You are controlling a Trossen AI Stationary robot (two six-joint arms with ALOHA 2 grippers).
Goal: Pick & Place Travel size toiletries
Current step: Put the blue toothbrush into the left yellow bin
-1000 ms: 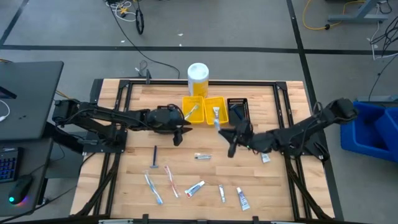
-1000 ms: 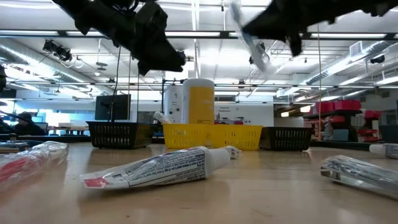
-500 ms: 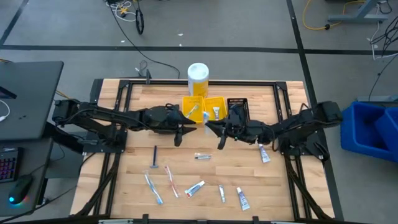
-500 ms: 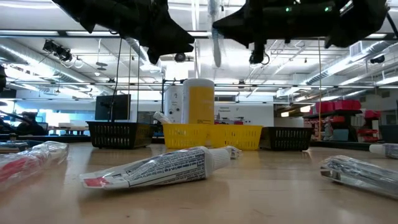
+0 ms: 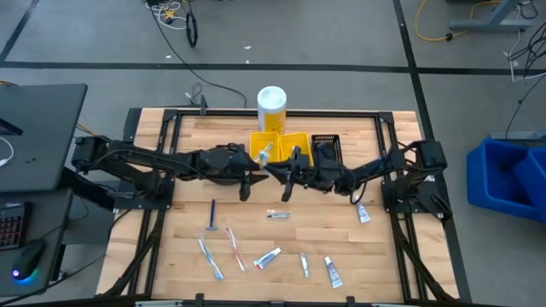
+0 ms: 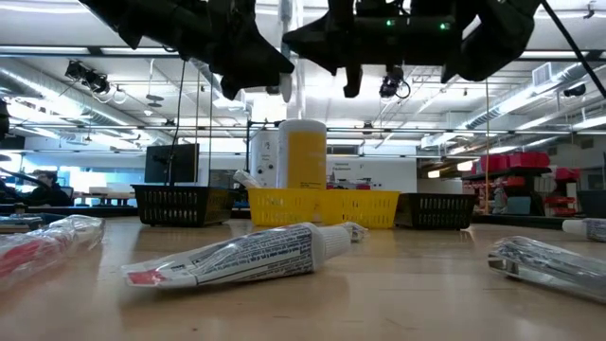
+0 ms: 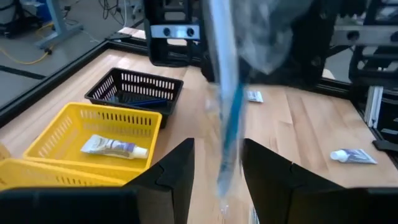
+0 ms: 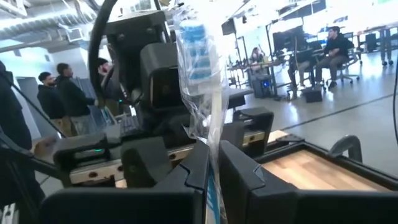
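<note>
A wrapped blue toothbrush [image 8: 198, 74] is pinched upright in the right hand [image 5: 271, 164], raised off the worktop [image 5: 375, 256]. Facing it, the left hand [image 5: 253, 176] hovers with fingers spread around the toothbrush's lower end.

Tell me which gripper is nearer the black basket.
Right. The right gripper hangs just off the black basket's front-left corner, shut on a wrapped toothbrush; the left gripper sits farther off, just in front of the left yellow basket.

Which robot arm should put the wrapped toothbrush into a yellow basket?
Right. The right gripper is shut on the clear-wrapped blue toothbrush near the yellow baskets; the left gripper is open.
</note>
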